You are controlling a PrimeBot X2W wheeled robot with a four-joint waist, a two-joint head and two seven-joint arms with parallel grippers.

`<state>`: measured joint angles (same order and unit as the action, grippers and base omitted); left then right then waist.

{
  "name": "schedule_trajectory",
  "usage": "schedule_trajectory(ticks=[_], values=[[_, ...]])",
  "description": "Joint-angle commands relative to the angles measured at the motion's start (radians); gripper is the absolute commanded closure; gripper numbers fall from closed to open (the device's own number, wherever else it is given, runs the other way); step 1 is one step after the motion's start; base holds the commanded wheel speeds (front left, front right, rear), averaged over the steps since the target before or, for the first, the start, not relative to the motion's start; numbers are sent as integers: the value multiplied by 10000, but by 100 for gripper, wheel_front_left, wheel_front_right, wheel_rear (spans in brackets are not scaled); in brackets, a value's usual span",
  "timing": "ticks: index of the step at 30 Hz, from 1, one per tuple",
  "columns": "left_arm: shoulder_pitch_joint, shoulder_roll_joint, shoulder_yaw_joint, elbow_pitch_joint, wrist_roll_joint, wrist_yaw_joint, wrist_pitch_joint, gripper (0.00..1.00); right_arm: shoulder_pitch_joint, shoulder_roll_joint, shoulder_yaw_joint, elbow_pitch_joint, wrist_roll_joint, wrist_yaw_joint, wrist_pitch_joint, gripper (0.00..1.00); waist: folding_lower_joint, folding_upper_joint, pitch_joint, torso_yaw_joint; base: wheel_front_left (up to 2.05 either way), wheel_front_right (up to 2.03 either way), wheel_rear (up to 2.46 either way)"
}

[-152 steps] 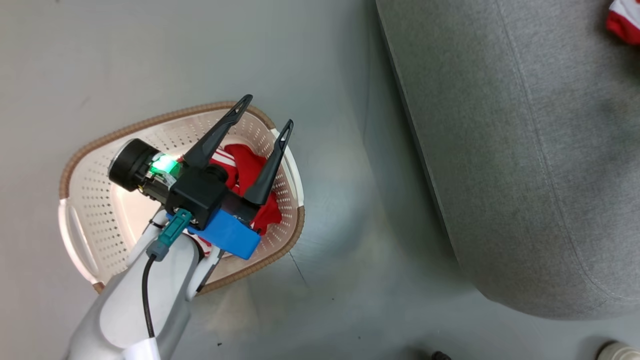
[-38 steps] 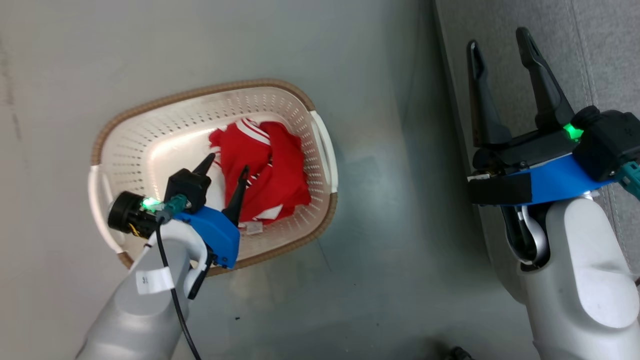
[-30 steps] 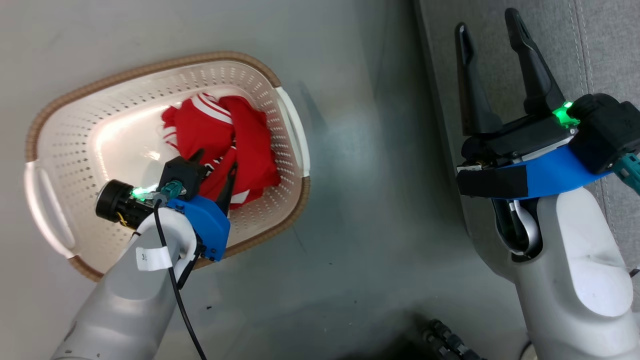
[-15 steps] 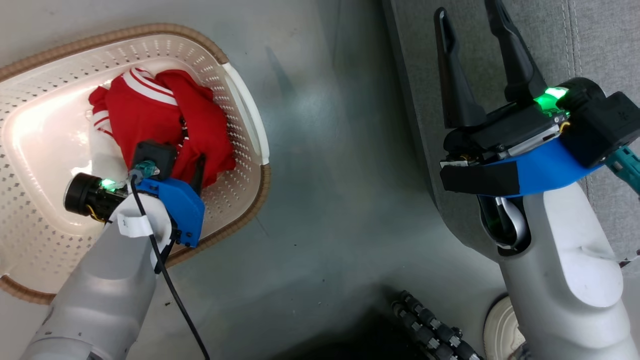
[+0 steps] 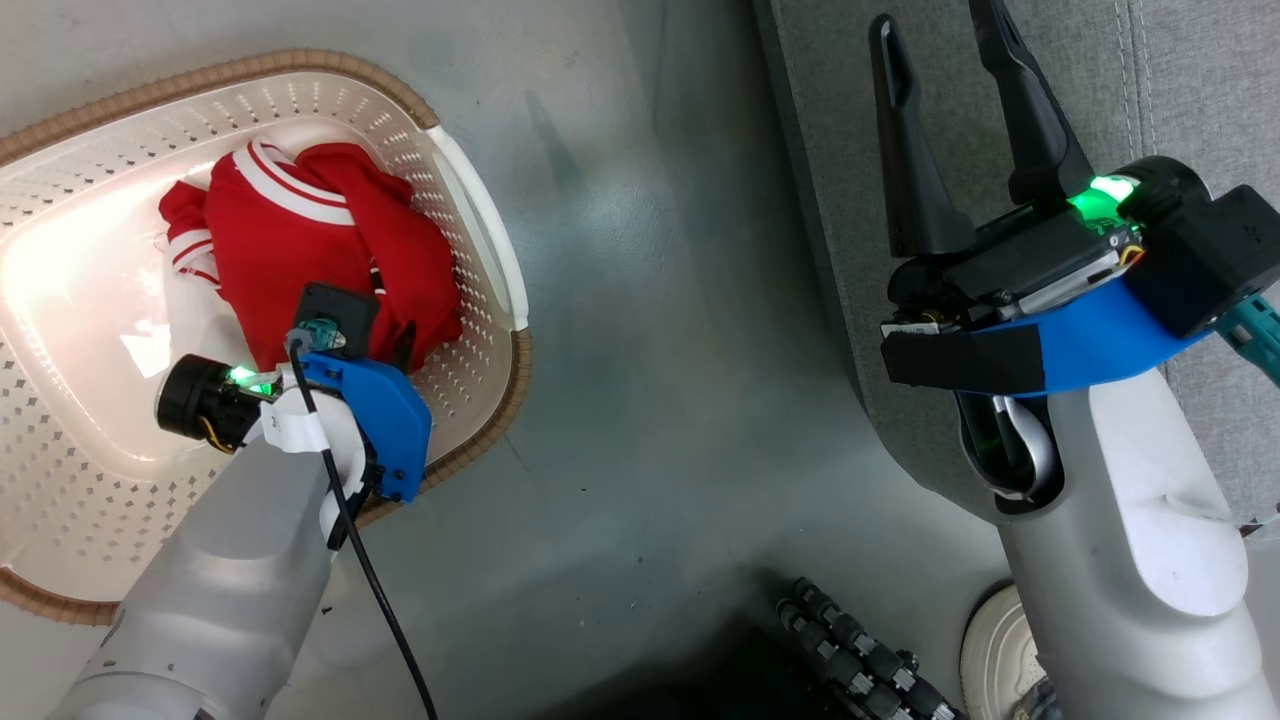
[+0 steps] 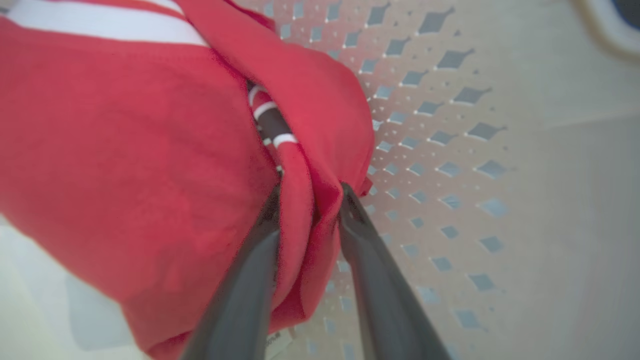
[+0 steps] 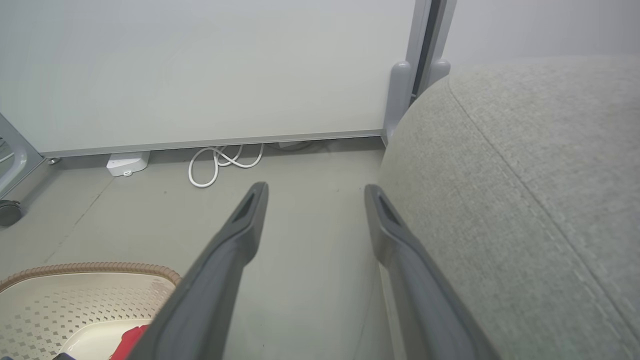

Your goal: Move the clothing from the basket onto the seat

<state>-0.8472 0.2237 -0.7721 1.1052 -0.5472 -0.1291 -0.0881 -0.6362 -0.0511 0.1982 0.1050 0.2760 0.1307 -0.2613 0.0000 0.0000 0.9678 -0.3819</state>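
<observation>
**Operator:** Status, left to right?

**Technician:** The clothing (image 5: pixel 290 250) lies in the basket (image 5: pixel 80 450) at 10 o'clock. The left gripper (image 6: pixel 310 195) pinches one red fold. A thin fold may slip, or trailing fabric may snag the rim. The floor (image 5: pixel 650 300) at 12 o'clock gives room. The right gripper (image 5: pixel 930 20) is open and empty, near the seat (image 5: pixel 1180 90) edge at 2 o'clock.

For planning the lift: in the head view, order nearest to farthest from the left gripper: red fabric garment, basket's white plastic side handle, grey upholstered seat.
1. Red fabric garment, touching the left gripper.
2. White plastic side handle, right.
3. Grey upholstered seat, far right.
</observation>
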Motion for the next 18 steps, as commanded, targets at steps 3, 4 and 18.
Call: schedule_trajectory(ticks=[3, 4, 18], values=[[-186, 125, -226, -86, -200, -17, 35, 100, -3, 12, -21, -51, 51, 1, -52, 0, 0, 0, -13, 6, 0, 0, 0], [-214, 150, -283, -101, -246, -17, 16, 100, -14, 12, -16, -49, 56, 1, -52, 0, 0, 0, -15, 8, 0, 0, 0], [-379, 151, -747, 87, -701, -18, -211, 100, -52, 12, 44, 47, -45, 1, -52, 0, 0, 0, -208, 138, 0, 0, 0]])
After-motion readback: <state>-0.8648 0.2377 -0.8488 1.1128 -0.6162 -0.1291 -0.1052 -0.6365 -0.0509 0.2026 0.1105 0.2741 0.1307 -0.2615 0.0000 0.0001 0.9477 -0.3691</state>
